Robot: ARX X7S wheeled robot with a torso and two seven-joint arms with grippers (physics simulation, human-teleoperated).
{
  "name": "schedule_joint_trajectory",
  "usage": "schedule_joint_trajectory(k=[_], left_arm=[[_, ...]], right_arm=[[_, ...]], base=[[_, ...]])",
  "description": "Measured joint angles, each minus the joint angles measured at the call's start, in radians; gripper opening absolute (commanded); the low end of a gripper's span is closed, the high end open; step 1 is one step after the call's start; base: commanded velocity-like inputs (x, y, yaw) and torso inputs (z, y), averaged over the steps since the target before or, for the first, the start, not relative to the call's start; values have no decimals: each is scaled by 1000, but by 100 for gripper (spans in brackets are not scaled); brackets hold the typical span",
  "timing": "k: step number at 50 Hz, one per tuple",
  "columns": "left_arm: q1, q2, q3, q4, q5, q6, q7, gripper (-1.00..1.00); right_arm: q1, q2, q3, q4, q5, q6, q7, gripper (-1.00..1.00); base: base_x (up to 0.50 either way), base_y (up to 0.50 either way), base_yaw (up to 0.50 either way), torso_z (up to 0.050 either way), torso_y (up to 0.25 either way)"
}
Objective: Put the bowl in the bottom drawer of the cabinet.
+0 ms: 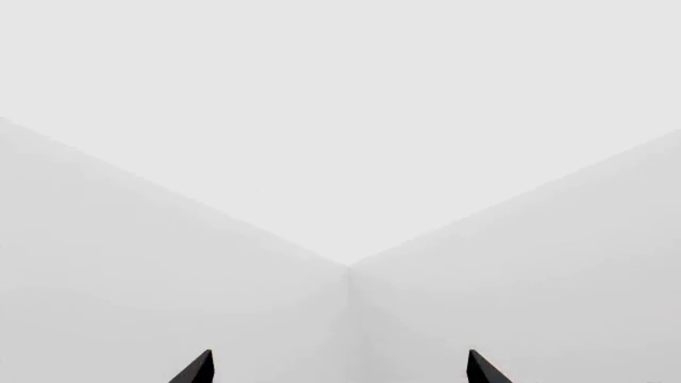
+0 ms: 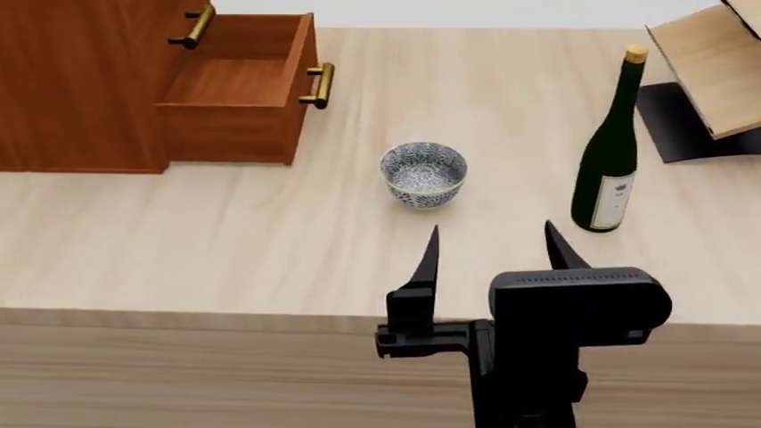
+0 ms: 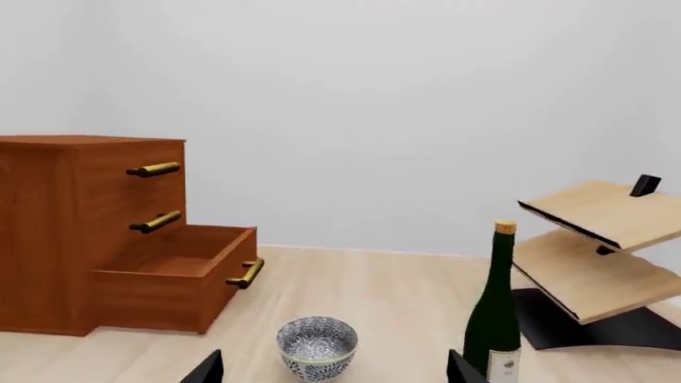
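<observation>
Left wrist view: the left claw (image 1: 340,369) shows two pointed black tips spread apart — only pale blank walls beyond.

Head view: the right claw (image 2: 494,245) stands open, empty, above the light-wood table (image 2: 238,241). The round floral ceramic bowl (image 2: 422,174) sits just ahead of it; the bottom drawer (image 2: 238,89) of the reddish-brown cabinet (image 2: 71,80) is pulled out, farther ahead to its left. A glossy green bottle (image 2: 609,152) stands ahead to its right.

Right wrist view: the bowl lies between the tips — apart from both.

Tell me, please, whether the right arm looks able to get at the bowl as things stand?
Probably yes. The right hand is open and points at the bowl, with only bare table between them. The wine bottle stands off to one side, apart from the bowl.
</observation>
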Motion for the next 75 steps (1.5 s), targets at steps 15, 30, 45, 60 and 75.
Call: schedule_joint_trajectory(k=[15,30,45,60,75], left_arm=[[6,-15,18,-3,-16,13,-27,100],[4,-32,27,-2,-40,13,-55,100],[18,-42,32,-7,-54,30,-77,100],[17,-54,32,-10,-80,36,-97,100],[28,-65,29,-17,-93,49,-112,100]], right_arm=[[-7,8,0,5,11,-11,4,100],[-17,14,0,6,23,-24,8,100],[-27,23,0,-7,35,-28,12,100],[-25,30,-7,-11,42,-23,16,100],[-21,35,-15,-9,49,-19,20,100]], base=[[0,347,0,0,0],[0,166,0,0,0],[64,0,0,0,0],[287,16,0,0,0],[311,140,0,0,0]])
